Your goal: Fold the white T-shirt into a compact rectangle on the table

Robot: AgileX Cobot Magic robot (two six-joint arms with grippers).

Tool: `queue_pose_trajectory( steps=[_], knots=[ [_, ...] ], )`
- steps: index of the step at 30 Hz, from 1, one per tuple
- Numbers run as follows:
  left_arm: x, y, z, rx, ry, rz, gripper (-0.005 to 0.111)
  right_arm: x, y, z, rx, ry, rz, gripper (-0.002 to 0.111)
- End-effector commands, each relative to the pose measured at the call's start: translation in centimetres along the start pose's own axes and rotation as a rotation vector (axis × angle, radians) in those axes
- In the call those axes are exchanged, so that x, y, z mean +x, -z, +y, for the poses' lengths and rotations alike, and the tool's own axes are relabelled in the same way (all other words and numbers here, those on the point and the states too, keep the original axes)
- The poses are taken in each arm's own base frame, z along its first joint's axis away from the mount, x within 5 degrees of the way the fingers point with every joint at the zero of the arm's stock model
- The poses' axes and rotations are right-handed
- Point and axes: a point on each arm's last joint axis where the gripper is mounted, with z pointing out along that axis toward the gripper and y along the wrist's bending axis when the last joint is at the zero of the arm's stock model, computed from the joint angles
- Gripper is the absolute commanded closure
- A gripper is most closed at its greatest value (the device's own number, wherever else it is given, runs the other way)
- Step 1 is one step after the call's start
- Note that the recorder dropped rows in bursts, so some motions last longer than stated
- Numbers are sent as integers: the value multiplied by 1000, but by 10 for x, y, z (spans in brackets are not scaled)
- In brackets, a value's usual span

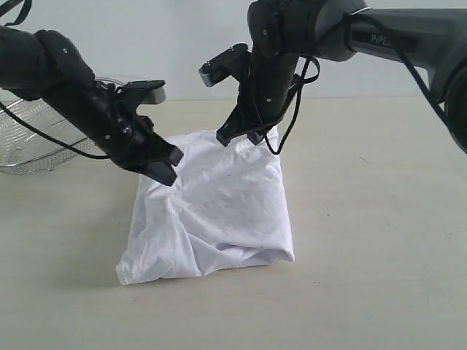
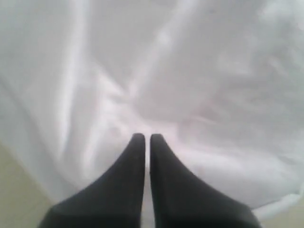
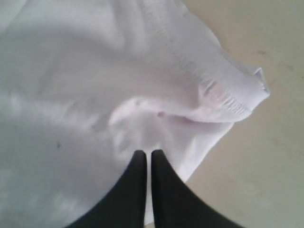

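The white T-shirt [image 1: 219, 211] lies folded into a rough rectangle on the table [image 1: 365, 255], its far edge resting there too. No red lettering shows. My left gripper [image 1: 170, 165] is above the shirt's left part, its jaws pressed together with no cloth at the tips [image 2: 143, 136]. At the far edge, near the right corner, my right gripper [image 1: 238, 136] is shut on nothing, its tips [image 3: 145, 153] next to a stitched hem [image 3: 204, 71].
A silver wire-mesh basket [image 1: 29, 138] stands at the far left behind the left arm. Bare tabletop [image 3: 266, 166] stretches to the right of the shirt and in front of it. A black cable [image 1: 288, 124] hangs off the right arm over the shirt's far corner.
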Motion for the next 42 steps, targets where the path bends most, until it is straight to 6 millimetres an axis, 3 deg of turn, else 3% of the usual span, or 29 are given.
queue_pose_trajectory(
  steps=[1, 5, 9, 13, 16, 24, 31, 42],
  knots=[
    [-2, -16, -33, 67, -73, 24, 102, 5, -24, -11, 1, -22, 5, 108],
    [3, -34, -41, 82, -82, 71, 102, 11, -46, -8, -18, -26, 46, 108],
    [14, -40, -28, 18, -78, 135, 102, 17, -55, -13, -18, -87, 78, 108],
    [16, -26, -12, -49, -74, 155, 102, 14, -23, -8, -83, -113, 87, 108],
    [11, -13, -14, -64, -79, 112, 102, 3, 3, 2, -100, -93, 18, 108],
    [10, -29, -9, -62, -86, 84, 102, 6, 7, 34, -236, -126, 98, 108],
    [1, -26, -11, -58, -86, 49, 102, 17, -22, 45, -172, -123, 55, 108],
    [7, -70, 5, -37, -60, 132, 102, 51, -88, 43, -141, -213, 202, 108]
  ],
)
